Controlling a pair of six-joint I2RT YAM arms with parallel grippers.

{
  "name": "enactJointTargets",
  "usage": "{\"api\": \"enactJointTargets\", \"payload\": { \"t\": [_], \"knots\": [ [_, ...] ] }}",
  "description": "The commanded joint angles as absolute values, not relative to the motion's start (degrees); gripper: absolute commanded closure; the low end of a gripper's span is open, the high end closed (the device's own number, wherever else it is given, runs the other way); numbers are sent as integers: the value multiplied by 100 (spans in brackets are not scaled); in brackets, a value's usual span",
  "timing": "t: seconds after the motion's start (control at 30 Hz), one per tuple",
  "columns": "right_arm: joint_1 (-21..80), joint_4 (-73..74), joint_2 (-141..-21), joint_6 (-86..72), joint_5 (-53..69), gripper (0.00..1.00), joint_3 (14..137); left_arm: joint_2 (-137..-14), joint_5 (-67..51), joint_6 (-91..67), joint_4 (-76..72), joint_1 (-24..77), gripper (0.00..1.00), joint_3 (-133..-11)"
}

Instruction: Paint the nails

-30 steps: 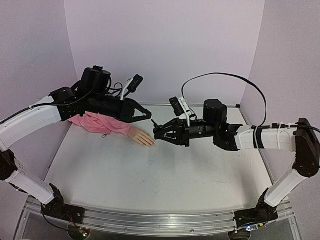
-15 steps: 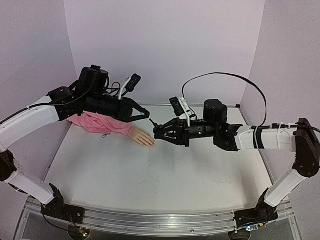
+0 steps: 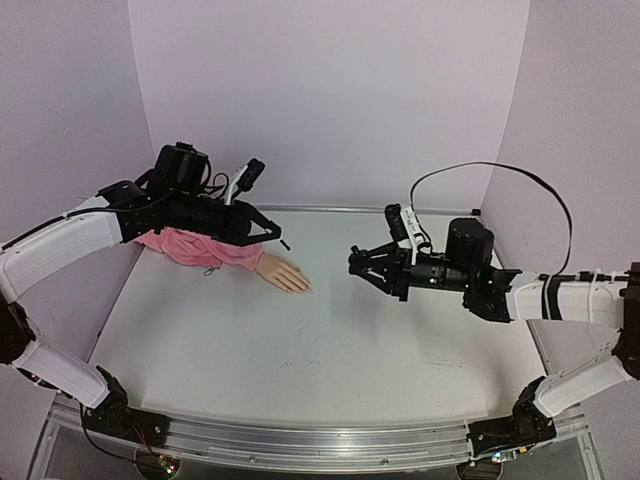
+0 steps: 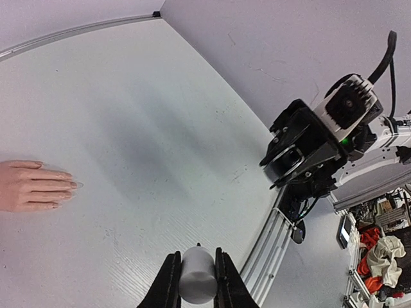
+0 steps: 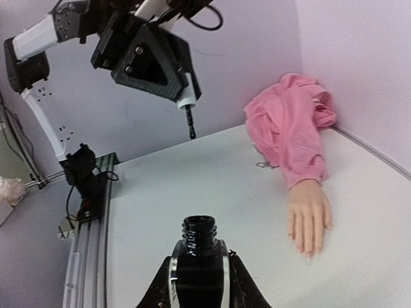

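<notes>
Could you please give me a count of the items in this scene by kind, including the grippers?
Beige plastic mannequin hand with pink sleeve: 1
Open dark glass polish bottle: 1
Pale cylindrical brush cap: 1
Black two-finger grippers, left gripper and right gripper: 2
Total: 5

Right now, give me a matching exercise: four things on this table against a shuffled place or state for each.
1. left pincer
2. right pincer
3. mannequin hand
4. pink sleeve

A. flat on the table
B. shut on the uncapped polish bottle
C. bunched against the wall
D. shut on the brush cap

Pairs: 1-D, 2-B, 3-A, 4-C
</notes>
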State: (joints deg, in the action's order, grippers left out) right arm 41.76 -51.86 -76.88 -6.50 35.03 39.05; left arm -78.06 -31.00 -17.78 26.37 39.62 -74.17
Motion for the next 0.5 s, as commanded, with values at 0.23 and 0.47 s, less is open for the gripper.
{"api": "enactJointTargets", "payload": {
  "t": [0.23, 0.47],
  "knots": [
    [3916, -5536, -6094, 316, 1719, 100, 3255, -8901, -3525, -938, 1345, 3441, 99, -6726],
    [3735, -5445, -6127, 513, 1615, 100, 3313, -9733, -3444, -374, 814, 3316, 100, -6699]
  ]
}}
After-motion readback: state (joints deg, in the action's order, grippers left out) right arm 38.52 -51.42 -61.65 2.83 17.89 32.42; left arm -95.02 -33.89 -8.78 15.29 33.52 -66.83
